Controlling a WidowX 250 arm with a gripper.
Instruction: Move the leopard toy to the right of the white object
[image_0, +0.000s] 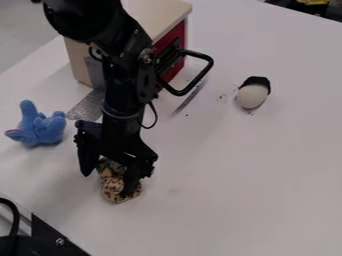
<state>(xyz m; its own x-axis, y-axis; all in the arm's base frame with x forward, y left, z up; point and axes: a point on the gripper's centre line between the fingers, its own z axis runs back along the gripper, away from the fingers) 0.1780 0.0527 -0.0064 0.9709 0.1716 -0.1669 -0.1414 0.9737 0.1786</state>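
The leopard (120, 189) is on the table (247, 200), right under the gripper (107, 184), partly hidden by the finger on the view's right. The gripper is spread, one finger to each side, pinching nothing as far as I can see. The step in hand is the grasp, I'd say: shift slightly toward the view's right and near edge so the leopard's body sits midway, drop until both tips are low on its flanks, then close evenly. It looks soft and rounded, so a bite on its edge could roll it or squeeze it out; coming straight down on its back would just press it flat.

Once it's held, lift before going across. The white object (252, 97) is off to the gripper's right and farther up the view, its black part (256, 81) at the far end. Swing wide round its near side and set the leopard down just past it on the right, or a low pass may knock it.

Left of the gripper and a little up is the blue toy (41, 129), worth keeping the open finger off. Above the gripper, behind the arm (121, 102), is the box (157, 15); the black loop (198, 77) up and right could snag on a high, direct route
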